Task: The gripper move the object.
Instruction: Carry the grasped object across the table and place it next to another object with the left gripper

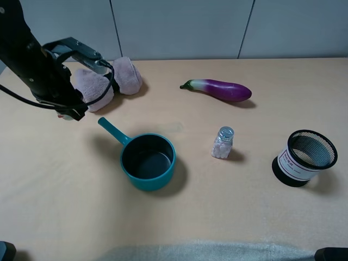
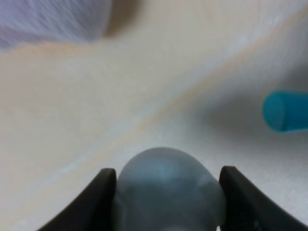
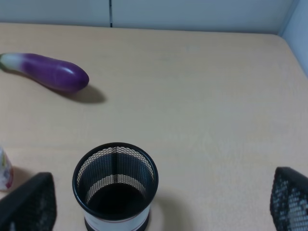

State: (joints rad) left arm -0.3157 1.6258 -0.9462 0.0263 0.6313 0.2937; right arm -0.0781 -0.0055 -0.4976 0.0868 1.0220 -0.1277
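In the left wrist view my left gripper (image 2: 168,174) is shut on the object (image 2: 168,197), a small rounded pale blue-grey duck pinched between the two black fingers (image 2: 103,192) and blurred by closeness. The exterior view puts that gripper (image 1: 70,111) above the table's left side, in front of the pink plush and left of the pot handle; the object is partly hidden behind the fingers there. In the right wrist view my right gripper (image 3: 159,199) is open, fingers wide apart either side of the mesh cup (image 3: 115,185), holding nothing.
A teal pot (image 1: 148,161) with its handle (image 2: 284,111) pointing back-left sits mid-table. Pink plush (image 1: 106,81) lies at the back left, an eggplant (image 1: 220,89) at the back, a clear salt shaker (image 1: 223,142) in the centre right, and the black mesh cup (image 1: 304,157) at the right.
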